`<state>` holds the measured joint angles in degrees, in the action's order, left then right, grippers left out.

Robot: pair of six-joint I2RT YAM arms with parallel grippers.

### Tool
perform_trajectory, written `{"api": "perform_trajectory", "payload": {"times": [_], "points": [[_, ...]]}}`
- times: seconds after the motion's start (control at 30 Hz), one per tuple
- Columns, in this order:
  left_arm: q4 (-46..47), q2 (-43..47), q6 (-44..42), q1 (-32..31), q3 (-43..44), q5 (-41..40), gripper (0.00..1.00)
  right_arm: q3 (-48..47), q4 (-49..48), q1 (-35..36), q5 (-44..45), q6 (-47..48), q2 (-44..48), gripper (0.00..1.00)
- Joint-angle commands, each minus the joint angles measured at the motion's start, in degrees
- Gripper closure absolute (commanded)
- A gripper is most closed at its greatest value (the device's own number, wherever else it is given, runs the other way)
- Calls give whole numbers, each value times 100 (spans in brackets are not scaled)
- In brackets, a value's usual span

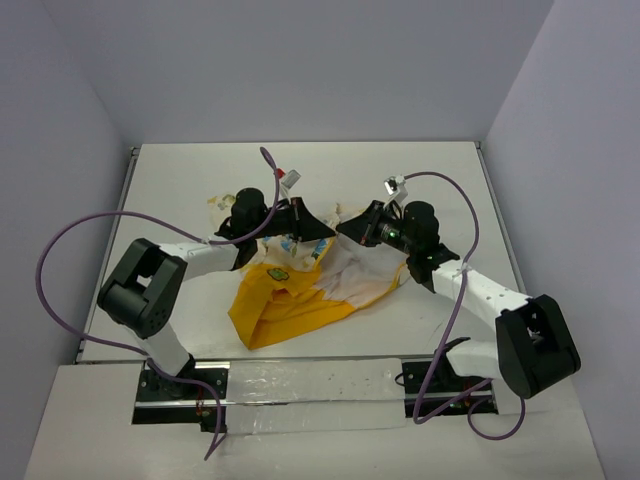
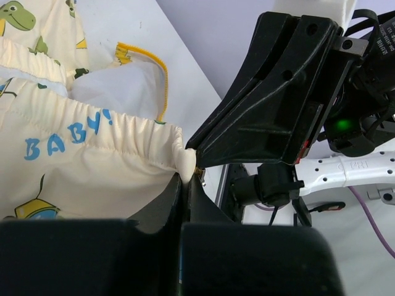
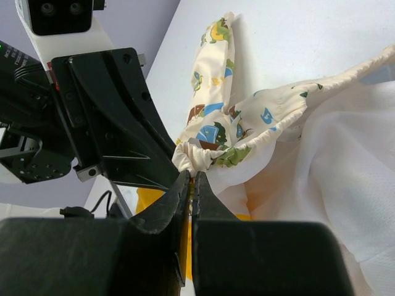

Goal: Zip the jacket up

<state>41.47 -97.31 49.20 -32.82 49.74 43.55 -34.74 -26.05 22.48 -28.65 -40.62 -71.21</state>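
Observation:
The jacket (image 1: 290,300) lies crumpled mid-table, yellow-orange panels at the near left, its pale lining (image 1: 360,275) spread to the right. My left gripper (image 1: 327,227) and right gripper (image 1: 346,229) meet tip to tip above its far edge. In the left wrist view the left gripper (image 2: 187,177) is shut on a bunched corner of the cream hem (image 2: 92,142) printed "BABY"; the right gripper's black body (image 2: 271,105) sits just beyond. In the right wrist view the right gripper (image 3: 191,180) is shut on a gathered jacket edge (image 3: 213,151); the left gripper (image 3: 111,117) is close on the left.
Purple cables loop from both arms (image 1: 60,260) (image 1: 460,250). The white table (image 1: 200,180) is boxed by grey walls, with a raised rim on the left (image 1: 108,250) and right (image 1: 500,220). A cream sleeve (image 1: 218,205) lies behind the left arm.

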Motion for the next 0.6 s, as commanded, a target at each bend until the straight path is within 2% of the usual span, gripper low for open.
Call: {"api": "perform_trajectory", "payload": {"times": [0.0, 0.13, 0.17, 0.37, 0.57], "points": [[533, 2, 233, -41, 108, 149, 100, -292, 135, -6, -62, 105, -35, 87], [513, -62, 659, 0, -85, -41, 100, -326, 369, -61, -46, 281, 71, 48], [677, -89, 885, -2, -175, -63, 100, -322, 395, -73, -63, 322, 76, 43], [1297, -143, 1828, -3, -628, -414, 100, -219, 295, -70, -289, 408, -104, 29], [1436, -60, 1945, 3, -783, -680, 100, -59, -91, -68, -629, 396, -338, 27]]}}
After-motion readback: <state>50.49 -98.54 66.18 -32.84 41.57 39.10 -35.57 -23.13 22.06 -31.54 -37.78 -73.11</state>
